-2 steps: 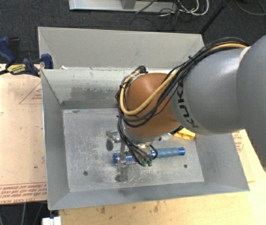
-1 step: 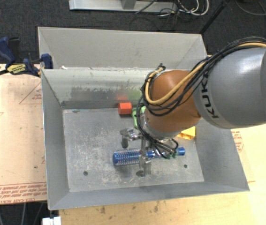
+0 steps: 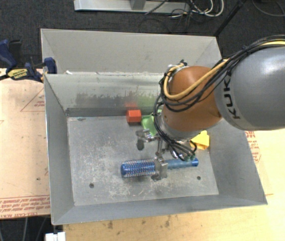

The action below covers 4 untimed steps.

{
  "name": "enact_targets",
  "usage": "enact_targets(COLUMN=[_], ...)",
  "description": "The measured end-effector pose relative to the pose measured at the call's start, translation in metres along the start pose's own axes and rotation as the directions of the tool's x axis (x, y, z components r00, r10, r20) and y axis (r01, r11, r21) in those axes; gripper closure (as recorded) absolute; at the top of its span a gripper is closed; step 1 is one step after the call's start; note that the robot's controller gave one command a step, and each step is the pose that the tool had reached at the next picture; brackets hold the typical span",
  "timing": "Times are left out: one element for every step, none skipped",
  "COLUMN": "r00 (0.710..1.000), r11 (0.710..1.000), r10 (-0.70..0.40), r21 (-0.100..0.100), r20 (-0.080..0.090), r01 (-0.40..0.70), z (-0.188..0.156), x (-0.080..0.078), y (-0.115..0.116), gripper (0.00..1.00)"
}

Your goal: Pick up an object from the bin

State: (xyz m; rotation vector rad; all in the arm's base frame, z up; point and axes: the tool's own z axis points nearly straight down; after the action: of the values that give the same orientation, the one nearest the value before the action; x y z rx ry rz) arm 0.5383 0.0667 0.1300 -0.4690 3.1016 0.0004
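My gripper (image 3: pixel 150 157) hangs low over the middle of the bin floor, open, with nothing between its fingers. One fingertip (image 3: pixel 140 143) points at bare floor; the other (image 3: pixel 158 172) sits at the neck of a blue hairbrush (image 3: pixel 136 168), touching it or just above it. The brush lies flat, its bristled head to the left and its thin handle running right under the wrist. A small orange-red block (image 3: pixel 134 116) rests near the back wall, just behind the gripper. A green thing (image 3: pixel 149 123) lies beside the block, mostly hidden by the arm.
A yellow thing (image 3: pixel 201 140) pokes out from under the arm on the right side of the bin. The arm with its orange cover and cables hangs over the bin's right half. The sloped bin walls rise on all sides.
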Motion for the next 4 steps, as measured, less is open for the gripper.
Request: enact_targets(r00=[1.0, 1.0, 1.0, 1.0], r11=[1.0, 1.0, 1.0, 1.0], r10=[-0.013, -0.01, -0.01, -0.007], r21=[-0.003, -0.002, -0.002, -0.001], r20=[-0.008, -0.004, -0.001, 0.0], r01=[0.012, 0.01, 0.01, 0.007], z=[0.064, 0.064, 0.063, 0.027], x=[-0.001, -0.002, -0.003, -0.004], y=[-0.003, -0.002, -0.003, -0.002], gripper=[0.0, 0.0, 1.0, 1.0])
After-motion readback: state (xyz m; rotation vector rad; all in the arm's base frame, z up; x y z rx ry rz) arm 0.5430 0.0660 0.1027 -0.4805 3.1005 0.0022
